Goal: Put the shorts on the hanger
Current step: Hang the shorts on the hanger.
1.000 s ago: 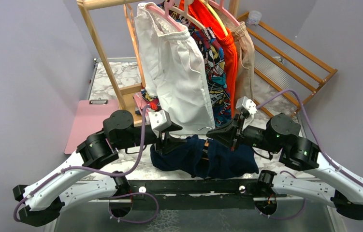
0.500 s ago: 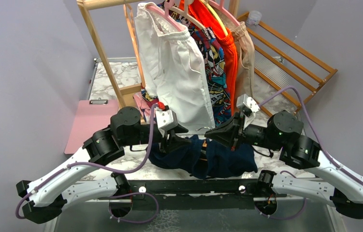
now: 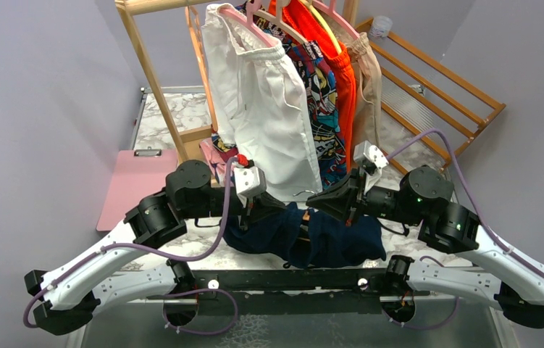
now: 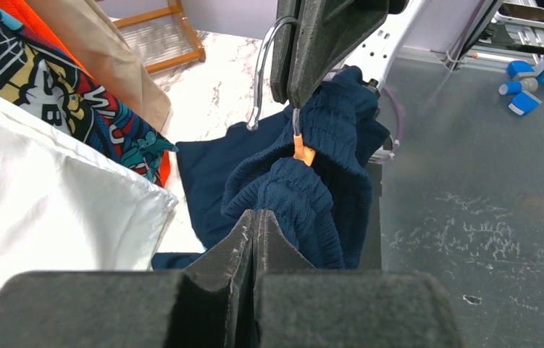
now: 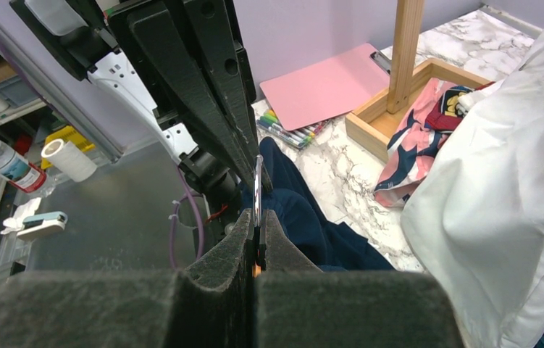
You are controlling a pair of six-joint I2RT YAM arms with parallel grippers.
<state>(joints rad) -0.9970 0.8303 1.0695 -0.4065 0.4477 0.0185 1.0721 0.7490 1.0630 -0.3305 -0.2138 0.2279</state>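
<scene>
Your left claw (image 4: 256,217) is shut on nothing, just by the navy shorts (image 3: 312,235), low in the middle of the top view. Your right claw (image 5: 256,217) grips the wooden hanger (image 4: 301,152) by its hook. The shorts look bunched over it, so I think spreading them is left.

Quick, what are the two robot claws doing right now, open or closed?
Left gripper: closed, empty, by the shorts.
Right gripper: closed on the hanger.

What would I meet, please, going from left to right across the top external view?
Pink clipboard → left end effector → right end effector → slatted wooden frame. The navy shorts span both end effectors, so they are left out.
</scene>
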